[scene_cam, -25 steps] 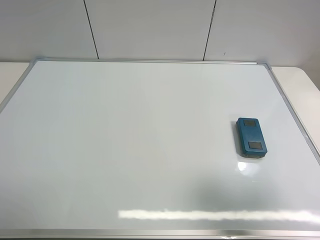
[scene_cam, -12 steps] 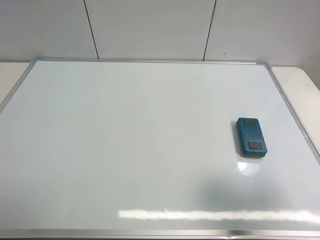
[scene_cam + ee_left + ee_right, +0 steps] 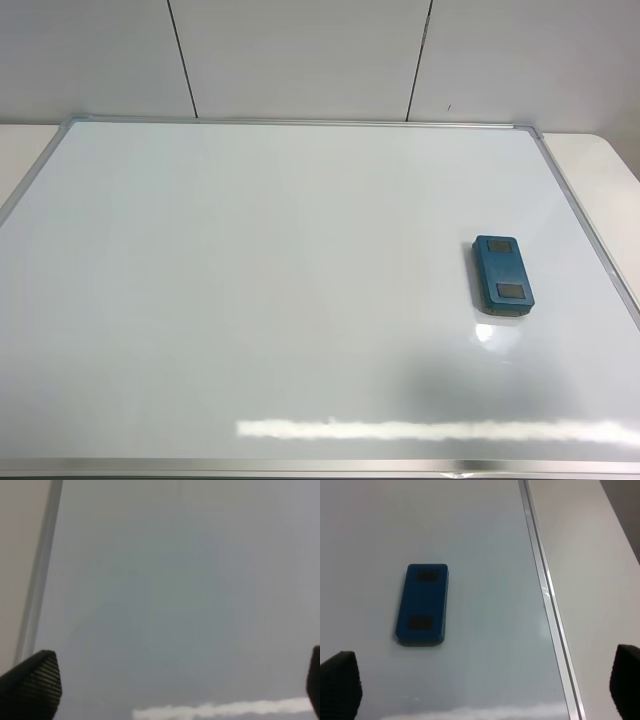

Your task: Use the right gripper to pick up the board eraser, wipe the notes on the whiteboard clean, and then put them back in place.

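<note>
The teal-blue board eraser (image 3: pixel 502 276) lies flat on the right part of the whiteboard (image 3: pixel 260 300); it also shows in the right wrist view (image 3: pixel 422 603). No marker notes show on the board. Neither arm shows in the exterior view. In the right wrist view my right gripper (image 3: pixel 482 687) is open and empty, its fingertips (image 3: pixel 339 682) wide apart, held back from the eraser. In the left wrist view my left gripper (image 3: pixel 177 685) is open and empty over bare board, its fingertips (image 3: pixel 31 685) at the frame's lower corners.
The whiteboard's silver frame (image 3: pixel 585 215) runs along the right, with beige table (image 3: pixel 610 180) beyond it; the frame also shows in the right wrist view (image 3: pixel 545 595). A panelled wall (image 3: pixel 300 55) stands behind the board. The left frame edge (image 3: pixel 40 575) shows in the left wrist view.
</note>
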{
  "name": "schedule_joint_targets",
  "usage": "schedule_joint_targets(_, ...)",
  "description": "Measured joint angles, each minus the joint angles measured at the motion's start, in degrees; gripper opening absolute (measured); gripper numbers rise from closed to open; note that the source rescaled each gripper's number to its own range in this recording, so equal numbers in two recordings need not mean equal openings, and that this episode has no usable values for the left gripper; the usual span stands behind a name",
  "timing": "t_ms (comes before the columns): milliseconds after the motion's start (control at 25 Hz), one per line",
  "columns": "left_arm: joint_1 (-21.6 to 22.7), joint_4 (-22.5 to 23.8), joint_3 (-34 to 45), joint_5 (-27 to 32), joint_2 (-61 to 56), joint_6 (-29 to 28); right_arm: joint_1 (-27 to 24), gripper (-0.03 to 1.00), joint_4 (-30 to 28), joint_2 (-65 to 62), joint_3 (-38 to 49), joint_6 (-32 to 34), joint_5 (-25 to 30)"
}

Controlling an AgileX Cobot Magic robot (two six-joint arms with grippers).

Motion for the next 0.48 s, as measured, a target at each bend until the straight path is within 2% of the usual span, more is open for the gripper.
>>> schedule_joint_targets(480,0.0,0.0,0.0,0.0,0.0,0.0,0.0,1.0,0.0,0.0,0.0,0.0,0.0)
